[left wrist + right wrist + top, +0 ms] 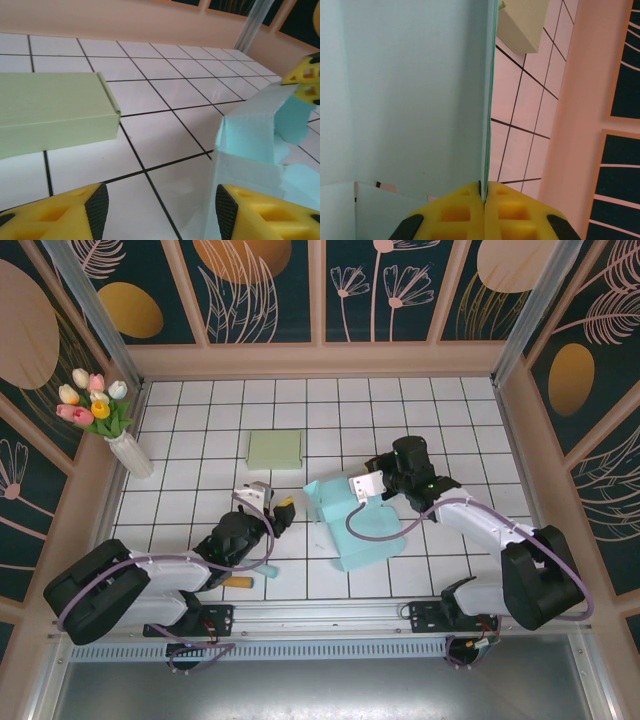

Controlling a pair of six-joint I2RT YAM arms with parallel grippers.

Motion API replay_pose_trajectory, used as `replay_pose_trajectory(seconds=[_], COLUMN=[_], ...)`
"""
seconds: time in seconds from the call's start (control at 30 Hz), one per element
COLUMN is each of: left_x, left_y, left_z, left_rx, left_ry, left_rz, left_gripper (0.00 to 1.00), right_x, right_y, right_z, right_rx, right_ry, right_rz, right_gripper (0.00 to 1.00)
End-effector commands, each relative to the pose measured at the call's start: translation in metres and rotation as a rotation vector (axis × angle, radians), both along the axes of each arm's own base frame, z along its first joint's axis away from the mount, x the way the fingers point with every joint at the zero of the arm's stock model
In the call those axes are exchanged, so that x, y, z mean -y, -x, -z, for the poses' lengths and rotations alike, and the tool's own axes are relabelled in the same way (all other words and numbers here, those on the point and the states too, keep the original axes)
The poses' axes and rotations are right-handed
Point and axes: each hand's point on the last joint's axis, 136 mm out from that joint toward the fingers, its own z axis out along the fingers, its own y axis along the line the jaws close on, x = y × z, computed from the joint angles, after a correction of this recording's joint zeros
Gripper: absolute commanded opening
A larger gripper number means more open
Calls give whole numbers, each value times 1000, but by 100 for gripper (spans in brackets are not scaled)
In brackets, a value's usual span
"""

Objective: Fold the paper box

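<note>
The light blue paper box (pixel 352 528) stands partly folded in the middle of the tiled table, with flaps up. My right gripper (pixel 345 498) reaches in from the right and is shut on one thin upright wall of the box (pixel 410 90). Its yellow fingers (pixel 465 210) pinch that wall's edge. My left gripper (pixel 284 512) sits just left of the box and is open. Between its black pads (pixel 97 207) there is bare tile, and the box's near corner (pixel 250 145) rises right by the right-hand finger.
A flat pale green box (pixel 274 449) lies behind, also seen as the green box (pixel 50 110) in the left wrist view. A white vase of tulips (pixel 128 452) stands at the far left. A small tan object (pixel 238 582) lies beside the left arm. Pink walls ring the table.
</note>
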Motion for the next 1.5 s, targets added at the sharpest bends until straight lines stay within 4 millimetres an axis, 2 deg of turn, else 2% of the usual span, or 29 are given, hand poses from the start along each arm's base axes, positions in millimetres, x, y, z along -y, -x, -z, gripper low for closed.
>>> replay_pose_trajectory(seconds=[0.0,0.1,0.17,0.27,0.5,0.7,0.97,1.47], left_x=[12,20,22,17,9,8,23,43], left_y=[9,9,6,1,-3,-5,-11,-20], left_z=[-6,-2,2,4,5,12,19,29], left_rx=[44,36,27,28,32,21,7,-15], left_ry=[25,21,10,-4,-25,-39,-46,-34], left_rz=[85,122,117,79,29,17,54,93], left_gripper=[61,62,62,62,62,62,62,59], right_x=[-4,-5,-8,-13,-18,-22,-20,-19], right_y=[-4,-4,-4,-2,-3,-2,-1,-2], right_z=[-1,0,-7,-17,-24,2,29,31], right_rx=[76,124,184,243,371,316,256,253], right_ry=[8,5,-26,-53,-73,-45,-3,7], right_rz=[-29,-44,-63,-88,-112,-124,-131,-139], right_gripper=[0,0,0,0,0,0,0,0])
